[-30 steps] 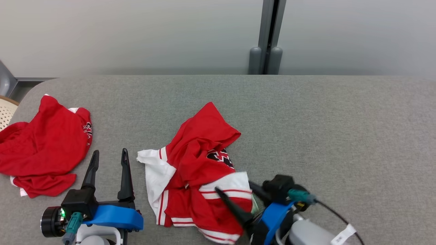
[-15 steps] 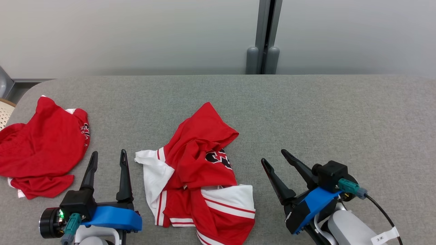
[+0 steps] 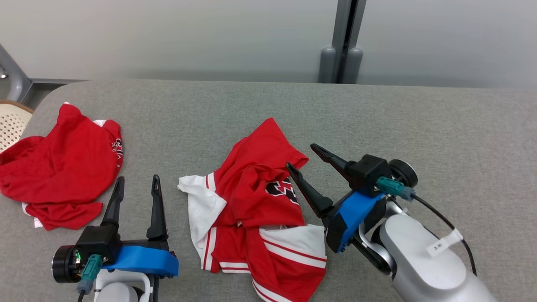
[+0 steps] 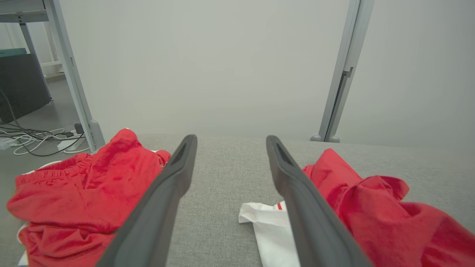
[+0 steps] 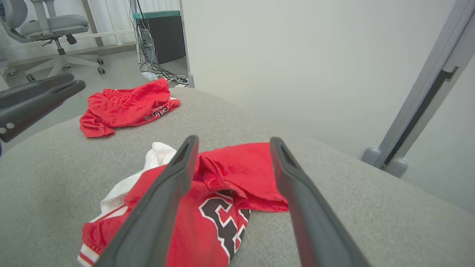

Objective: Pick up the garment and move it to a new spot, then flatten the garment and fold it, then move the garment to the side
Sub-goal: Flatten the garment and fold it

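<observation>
Well, grey fabric table [image 3: 419,126] (pale wall [image 3: 168,37])

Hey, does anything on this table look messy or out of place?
Yes. The red and white garment in the middle is crumpled, its layers bunched over each other. A second red garment lies heaped near the left edge of the table. Nothing looks torn or spilled.

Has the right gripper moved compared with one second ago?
Yes. Against the middle garment, the right gripper has gone from its near white striped part to its far red fold.
</observation>
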Controlling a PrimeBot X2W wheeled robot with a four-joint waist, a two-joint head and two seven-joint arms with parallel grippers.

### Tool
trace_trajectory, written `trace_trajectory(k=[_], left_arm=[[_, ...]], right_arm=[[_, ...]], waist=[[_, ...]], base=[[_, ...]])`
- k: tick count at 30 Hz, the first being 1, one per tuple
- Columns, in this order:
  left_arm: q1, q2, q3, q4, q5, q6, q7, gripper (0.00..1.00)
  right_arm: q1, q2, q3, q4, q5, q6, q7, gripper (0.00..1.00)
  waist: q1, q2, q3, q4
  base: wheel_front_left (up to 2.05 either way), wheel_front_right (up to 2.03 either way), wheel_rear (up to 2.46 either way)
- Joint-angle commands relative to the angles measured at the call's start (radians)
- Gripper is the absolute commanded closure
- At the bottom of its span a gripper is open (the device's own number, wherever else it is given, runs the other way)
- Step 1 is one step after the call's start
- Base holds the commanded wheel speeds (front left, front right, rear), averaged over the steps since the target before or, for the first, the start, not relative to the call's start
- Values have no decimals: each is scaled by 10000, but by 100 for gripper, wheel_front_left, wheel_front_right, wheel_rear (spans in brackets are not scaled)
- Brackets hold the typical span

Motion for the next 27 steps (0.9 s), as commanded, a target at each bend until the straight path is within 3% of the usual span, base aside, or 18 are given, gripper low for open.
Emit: trace_trajectory(k=[1,13,20,21,23,27], left_arm=[[-173,-6,-73,-6,-100,44,-48,0],[-593,-7,-482,5,-477,250,-48,0],[-728,-8,-691,-3,-662,341,-48,0],[-746,-10,-745,-2,-693,352,-48,0],[-792,-8,-824,0,-734,405,-48,0],[-814,-7,-833,-17,-782,494,-48,0]], right_arm=[[-422,24,207,253,21,1,137,0],[-2419,81,1905,3599,316,1,218,0],[-3219,423,2637,5430,481,-1,-150,0],[-3321,447,2726,5705,486,-1,-141,7],[-3494,586,2864,6110,594,1,-293,100],[-3776,632,2873,6591,827,-1,-931,100]], waist=[[0,-1,166,214],[0,-1,794,1237],[0,-1,999,1550],[0,-1,1035,1592],[0,-1,1069,1624],[0,-1,1067,1555]], base=[[0,0,0],[0,0,0],[0,0,0],[0,0,0],[0,0,0],[0,0,0]])
